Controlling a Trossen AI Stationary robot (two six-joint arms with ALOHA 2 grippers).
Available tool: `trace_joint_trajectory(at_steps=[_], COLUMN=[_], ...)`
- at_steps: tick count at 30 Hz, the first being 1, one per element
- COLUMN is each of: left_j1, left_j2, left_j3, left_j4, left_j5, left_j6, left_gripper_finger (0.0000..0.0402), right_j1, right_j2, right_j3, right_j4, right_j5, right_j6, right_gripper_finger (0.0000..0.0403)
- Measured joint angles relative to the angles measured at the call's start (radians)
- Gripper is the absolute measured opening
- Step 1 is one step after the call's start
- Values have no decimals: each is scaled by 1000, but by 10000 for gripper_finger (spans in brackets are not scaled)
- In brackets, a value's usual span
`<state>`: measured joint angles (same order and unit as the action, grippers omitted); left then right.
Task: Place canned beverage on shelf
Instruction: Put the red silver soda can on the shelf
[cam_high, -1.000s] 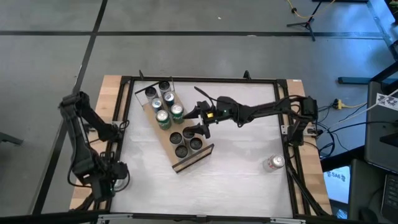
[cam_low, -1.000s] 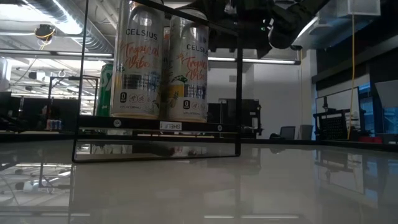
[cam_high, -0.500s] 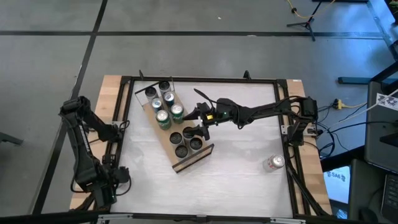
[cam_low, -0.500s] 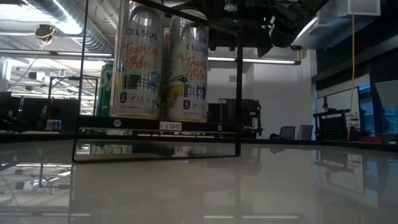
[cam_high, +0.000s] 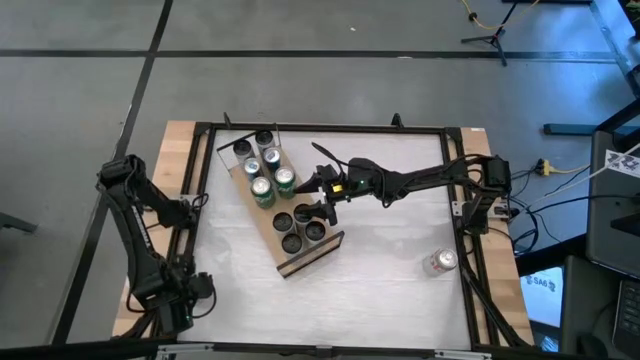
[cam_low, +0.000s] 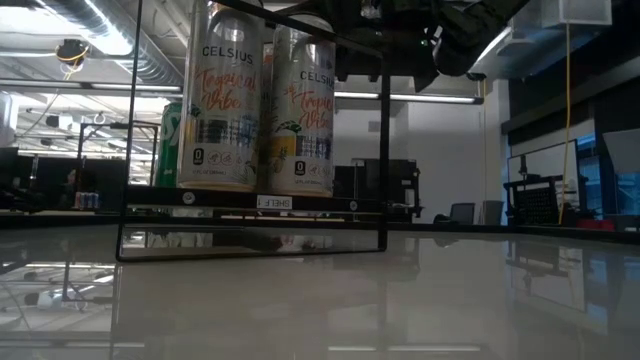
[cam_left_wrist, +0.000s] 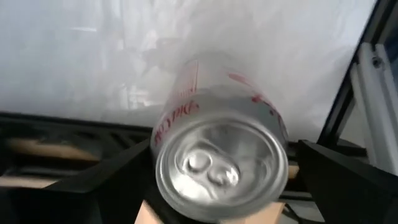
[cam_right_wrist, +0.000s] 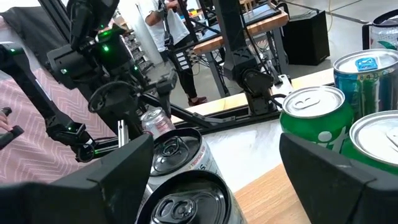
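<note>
Left gripper grasping a silver can off the bench corner; right gripper released over the shelf.

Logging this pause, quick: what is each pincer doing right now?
Left pincer: closed on a silver drinks can with red lettering.
Right pincer: open, empty, over the light-wood shelf.

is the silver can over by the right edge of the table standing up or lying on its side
Standing up. In the high view the silver can with red markings shows its round lid and some of its side, alone on the white tabletop.
</note>
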<state>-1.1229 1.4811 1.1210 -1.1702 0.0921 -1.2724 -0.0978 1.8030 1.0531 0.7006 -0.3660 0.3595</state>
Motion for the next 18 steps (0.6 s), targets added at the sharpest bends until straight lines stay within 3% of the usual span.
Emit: trace_joint_trajectory(at_steps=[12,18], left_j1=[0,0], left_j2=[0,0], left_j3=[-13,-13], left_j4=[26,26], left_j5=[-54,-30], left_j6=[-2,-21], left_gripper_finger=[374,374], right_j1=[0,0], right_j2=[0,0], right_j3=[0,0], right_j4=[0,0], right_j5=[0,0], right_j6=[0,0], right_gripper_finger=[342,342])
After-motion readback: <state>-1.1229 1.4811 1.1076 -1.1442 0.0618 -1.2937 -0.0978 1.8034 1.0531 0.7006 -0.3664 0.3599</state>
